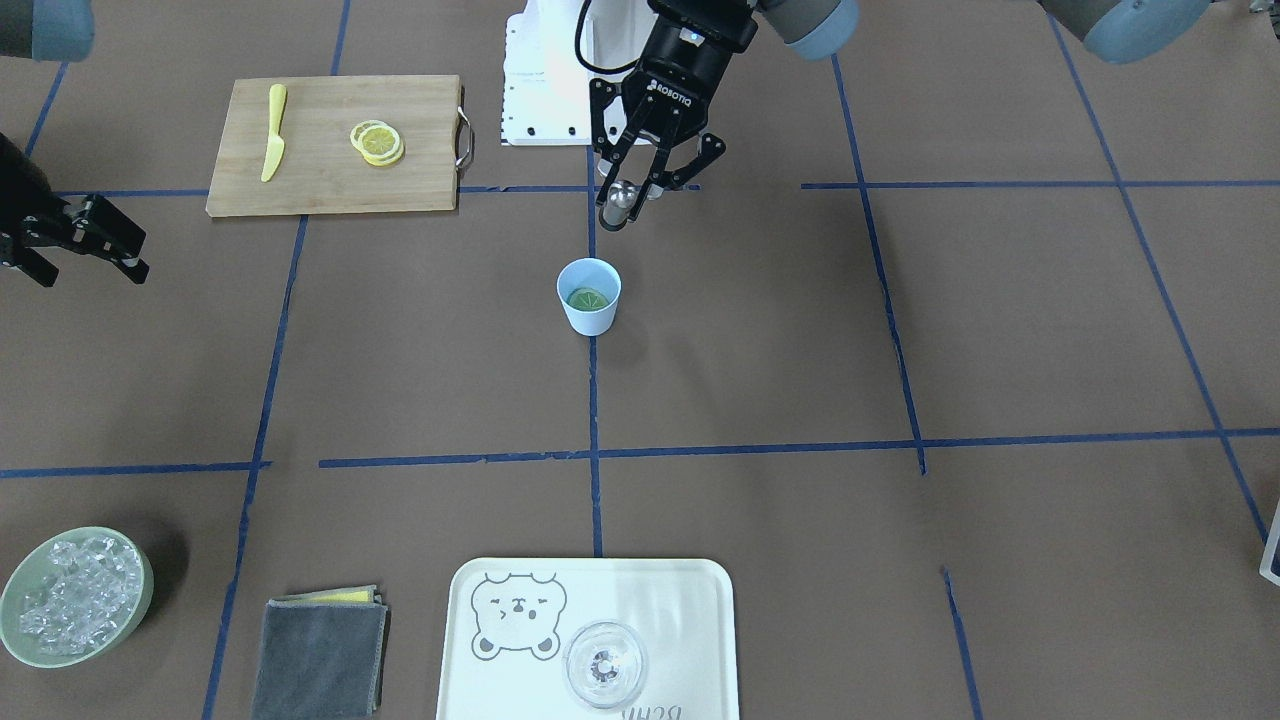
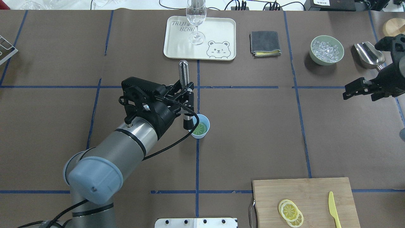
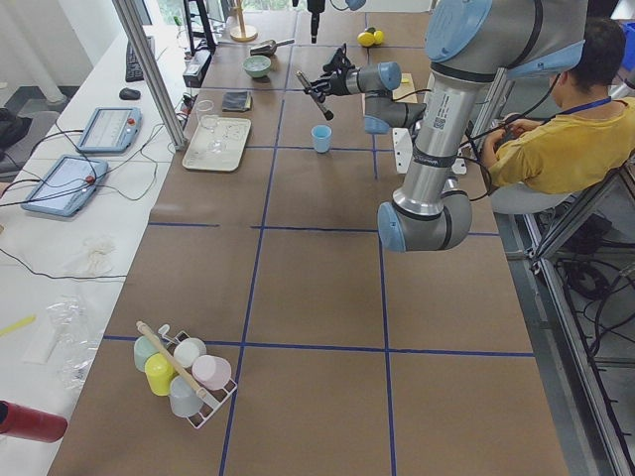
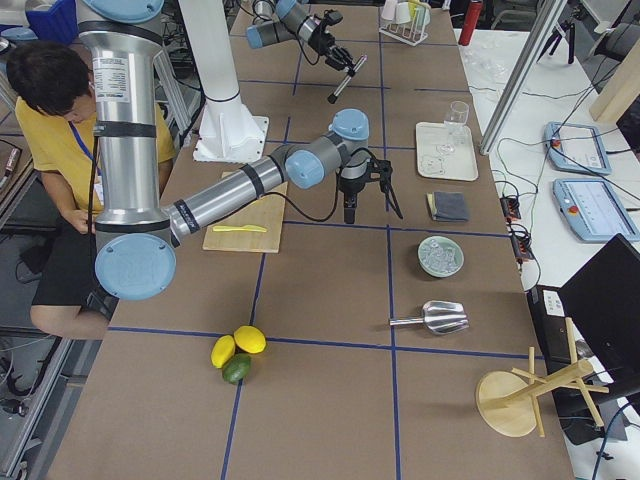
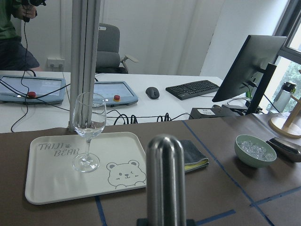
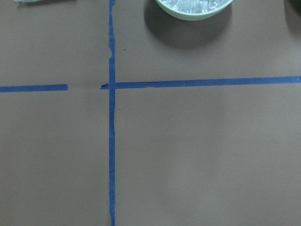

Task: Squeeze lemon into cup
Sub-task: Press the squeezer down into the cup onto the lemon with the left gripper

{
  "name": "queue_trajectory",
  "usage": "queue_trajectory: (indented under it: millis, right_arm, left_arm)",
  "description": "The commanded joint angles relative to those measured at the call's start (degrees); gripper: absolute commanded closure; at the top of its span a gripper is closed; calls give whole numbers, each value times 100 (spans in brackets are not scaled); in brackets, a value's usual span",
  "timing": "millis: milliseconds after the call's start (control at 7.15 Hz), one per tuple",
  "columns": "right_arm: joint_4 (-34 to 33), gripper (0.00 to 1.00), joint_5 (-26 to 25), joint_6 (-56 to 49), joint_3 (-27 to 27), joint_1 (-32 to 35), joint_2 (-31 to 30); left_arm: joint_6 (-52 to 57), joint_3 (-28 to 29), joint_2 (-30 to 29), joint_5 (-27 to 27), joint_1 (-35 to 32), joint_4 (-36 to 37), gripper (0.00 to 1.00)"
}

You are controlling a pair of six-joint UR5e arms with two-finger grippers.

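The light-blue cup [image 1: 588, 296] stands at the table's middle with a lemon slice [image 1: 588, 298] lying inside; both also show in the overhead view, the cup [image 2: 200, 126] and the slice [image 2: 200, 128], which looks greenish there. My left gripper [image 2: 186, 91] is shut on a steel muddler [image 2: 184, 74], held tilted above the cup with its lower end near the cup's rim. In the front view this gripper [image 1: 648, 182] and the muddler [image 1: 620, 200] sit just behind the cup. More lemon slices [image 2: 290, 212] lie stacked on the cutting board. My right gripper [image 2: 360, 90] is open and empty, far to the right.
A wooden cutting board [image 2: 303, 196] with a yellow toy knife [image 2: 333, 209] is near the robot. A bear tray [image 2: 177, 47] with a clear glass [image 2: 196, 22], a grey cloth [image 2: 265, 42], a bowl of ice [image 2: 326, 50] and a metal scoop [image 2: 368, 54] line the far edge.
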Motion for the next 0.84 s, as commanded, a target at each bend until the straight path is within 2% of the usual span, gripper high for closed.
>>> queue_trajectory:
  millis: [0, 280, 419, 559, 699]
  right_arm:
    - [1, 0, 84, -155, 4, 104, -36]
    - [10, 0, 84, -199, -66, 78, 25]
    - [10, 0, 198, -329, -162, 52, 130]
    - [-234, 0, 381, -322, 516, 260, -43]
    - [-175, 0, 174, -400, 18, 202, -45]
  left_arm:
    - [436, 196, -187, 422, 189, -385, 100]
    - [463, 247, -318, 413, 216, -429, 100]
    - [577, 370, -658, 422, 225, -421, 100]
    - [604, 501, -931, 396, 251, -421, 100]
    - [595, 451, -743, 413, 260, -438, 100]
